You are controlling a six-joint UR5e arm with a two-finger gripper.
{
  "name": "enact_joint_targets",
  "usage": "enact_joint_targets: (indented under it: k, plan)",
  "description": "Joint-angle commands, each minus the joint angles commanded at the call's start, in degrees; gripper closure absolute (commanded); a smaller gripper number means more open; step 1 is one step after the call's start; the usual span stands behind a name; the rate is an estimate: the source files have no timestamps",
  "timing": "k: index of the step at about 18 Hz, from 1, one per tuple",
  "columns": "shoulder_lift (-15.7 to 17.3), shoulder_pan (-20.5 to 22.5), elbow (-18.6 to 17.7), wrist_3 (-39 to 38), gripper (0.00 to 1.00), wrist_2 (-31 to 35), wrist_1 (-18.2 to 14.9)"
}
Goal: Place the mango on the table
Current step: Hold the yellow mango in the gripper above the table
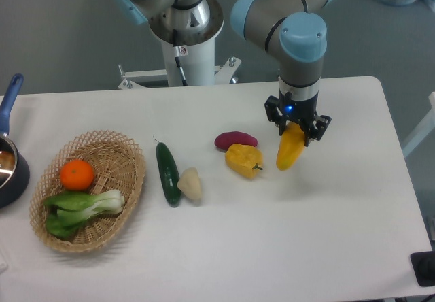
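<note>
The mango (290, 149) is a smooth yellow-orange oval fruit hanging tilted from my gripper (297, 132), its tapered lower end well above the white table (272, 247). My gripper is shut on the mango's upper end, right of the table's middle. The black fingers (317, 129) flank the fruit's top.
A lumpy yellow bell pepper (244, 160) lies just left of the mango, with a purple sweet potato (235, 140) behind it. A cucumber (167, 173) and a pale ginger-like piece (191, 183) lie further left. A wicker basket (129, 179) holds an orange (77, 175) and bok choy (81, 205). A blue pot (8, 169) sits at the left edge.
</note>
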Motion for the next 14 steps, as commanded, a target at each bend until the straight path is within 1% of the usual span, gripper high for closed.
enact_joint_targets:
  k: [6, 14]
  plan:
    - [-0.1, -0.5, 0.7, 0.1, 0.69, 0.0, -0.3]
    - [0.0, -1.1, 0.3, -0.2, 0.69, -0.4, -0.3]
